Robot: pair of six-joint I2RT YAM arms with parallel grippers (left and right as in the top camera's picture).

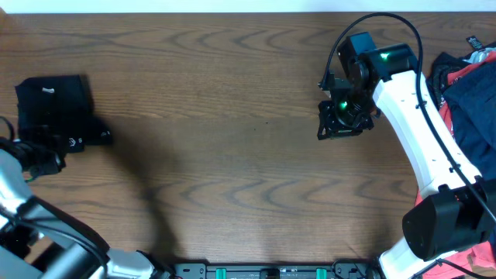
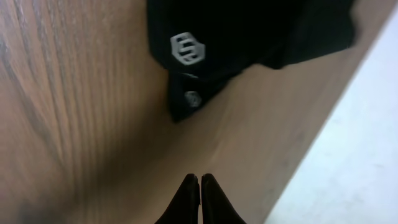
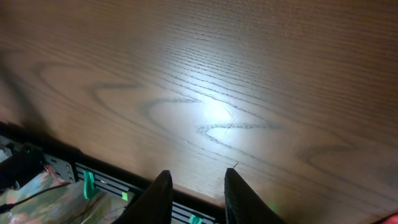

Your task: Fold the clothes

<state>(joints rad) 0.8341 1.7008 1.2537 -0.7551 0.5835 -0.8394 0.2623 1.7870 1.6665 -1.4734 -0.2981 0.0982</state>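
Unfolded clothes pile (image 1: 469,89) at right edge, near right gripper (image 1: 339,122), parted and empty; left gripper (image 2: 199,180) clenched empty, far left.

Overhead: looks straight down on the whole table (image 1: 232,155) from far. Left wrist: peers close past its fingertips (image 2: 189,199) at the black shirt (image 2: 249,37) ahead, shared with overhead. Right wrist: faces the table beyond its fingers (image 3: 158,199).

Closed left gripper (image 2: 199,186) above wooden table (image 2: 74,124), apart from black shirt (image 2: 249,31).
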